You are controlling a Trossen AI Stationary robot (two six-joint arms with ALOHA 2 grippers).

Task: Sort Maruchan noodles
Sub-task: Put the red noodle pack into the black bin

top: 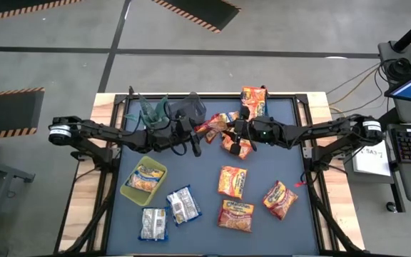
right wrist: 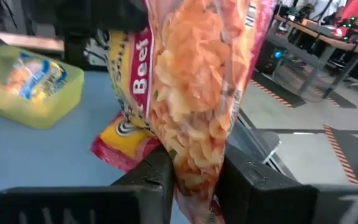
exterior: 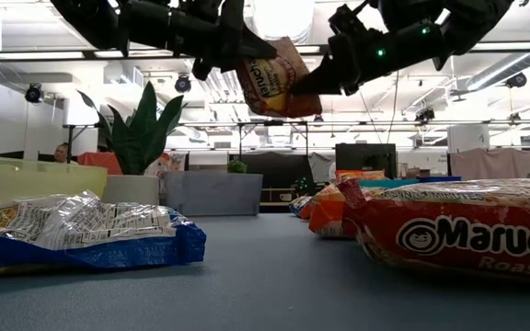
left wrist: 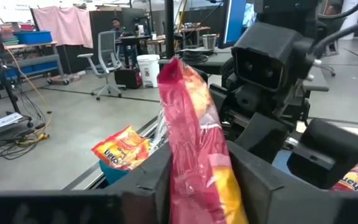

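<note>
Aloft, packet upright between grippers

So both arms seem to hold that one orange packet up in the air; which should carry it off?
Probably the right tool: the orange packet hangs near the orange packets on its side.

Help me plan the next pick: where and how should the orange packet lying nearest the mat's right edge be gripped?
That orange packet lies flat and slightly skewed, apart from its neighbours. Probably best to come straight down from above with the right end effector, once free, and pinch across a crimped short end, since the flat middle offers no edge.
</note>
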